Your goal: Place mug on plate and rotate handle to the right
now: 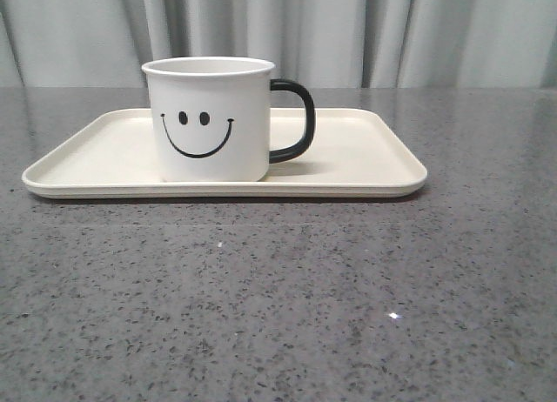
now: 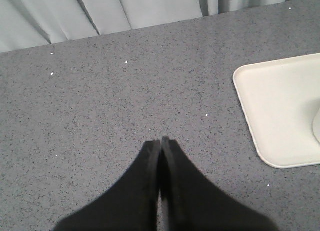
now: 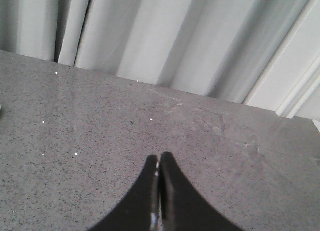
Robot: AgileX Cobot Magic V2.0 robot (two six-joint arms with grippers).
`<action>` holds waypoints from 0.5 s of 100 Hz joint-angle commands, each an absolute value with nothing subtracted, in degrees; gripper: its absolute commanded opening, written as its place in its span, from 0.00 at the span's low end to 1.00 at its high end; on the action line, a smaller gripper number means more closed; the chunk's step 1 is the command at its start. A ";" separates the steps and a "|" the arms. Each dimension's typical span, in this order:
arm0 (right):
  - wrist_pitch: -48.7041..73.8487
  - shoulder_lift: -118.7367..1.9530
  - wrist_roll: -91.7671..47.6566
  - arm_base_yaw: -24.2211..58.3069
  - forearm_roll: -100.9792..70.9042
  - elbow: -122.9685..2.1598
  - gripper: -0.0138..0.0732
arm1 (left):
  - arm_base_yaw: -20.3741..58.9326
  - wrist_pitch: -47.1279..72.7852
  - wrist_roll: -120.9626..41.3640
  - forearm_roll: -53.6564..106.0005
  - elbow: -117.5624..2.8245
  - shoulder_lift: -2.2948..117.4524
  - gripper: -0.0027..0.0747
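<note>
The white mug (image 1: 209, 119) with a black smiley face stands upright on the cream plate (image 1: 365, 154), a little left of the plate's middle. Its black handle (image 1: 294, 119) points to the right. Neither gripper shows in the front view. My left gripper (image 2: 160, 141) is shut and empty over bare grey table, with a corner of the plate (image 2: 275, 106) off to its side. My right gripper (image 3: 159, 157) is shut and empty over bare table too, with neither mug nor plate clearly visible near it.
The grey speckled table (image 1: 278, 298) stretches in front of the plate and to both sides. Pale curtains (image 1: 348, 28) hang behind the table's far edge. A sliver of a pale object (image 2: 316, 126) shows at the edge of the left wrist view.
</note>
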State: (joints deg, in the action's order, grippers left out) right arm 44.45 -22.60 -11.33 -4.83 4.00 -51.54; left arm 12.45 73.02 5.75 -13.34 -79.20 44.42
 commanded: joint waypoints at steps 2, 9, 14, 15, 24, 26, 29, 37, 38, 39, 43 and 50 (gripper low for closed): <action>40.32 -22.95 -11.19 -4.67 5.08 -52.68 0.02 | 12.31 68.79 6.06 -13.58 -80.39 44.58 0.01; 40.32 -22.95 -11.19 -4.67 5.08 -52.68 0.02 | 11.29 67.78 6.06 -14.08 -79.93 43.97 0.01; 40.26 -22.95 -11.19 -4.67 5.08 -52.68 0.02 | 10.03 65.81 6.34 -12.78 -78.87 42.69 0.01; 40.26 -22.95 -11.19 -4.67 5.08 -52.68 0.02 | 9.65 64.88 6.34 -12.46 -78.65 42.44 0.01; 40.26 -22.95 -11.19 -4.67 5.08 -52.68 0.02 | 7.51 55.68 4.44 -7.99 -73.62 37.79 0.01; 40.26 -22.95 -11.19 -4.67 5.08 -52.68 0.02 | 7.10 53.95 4.03 -7.14 -71.90 36.38 0.01; 40.26 -22.95 -11.19 -4.67 5.08 -52.68 0.02 | 6.58 49.64 3.45 -6.32 -69.33 34.37 0.01; 40.26 -22.95 -11.19 -4.67 5.08 -52.68 0.02 | 5.95 40.06 2.76 -4.99 -60.18 28.10 0.01; 40.26 -22.95 -11.19 -4.67 5.08 -52.68 0.02 | 5.84 38.44 2.76 -4.97 -59.36 27.57 0.01; 40.26 -22.95 -11.19 -4.67 5.08 -52.68 0.02 | 5.85 37.63 2.76 -4.82 -57.69 26.54 0.01; 40.26 -22.95 -11.19 -4.67 5.08 -52.68 0.02 | 5.62 33.15 2.76 -4.45 -53.47 24.01 0.01; 40.26 -22.95 -11.19 -4.67 5.08 -52.68 0.02 | 5.48 26.43 2.76 -3.61 -44.96 19.01 0.01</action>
State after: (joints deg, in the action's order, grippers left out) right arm 44.45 -22.60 -11.33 -4.83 4.00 -51.54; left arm 5.77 39.19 2.93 -4.99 -51.85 22.56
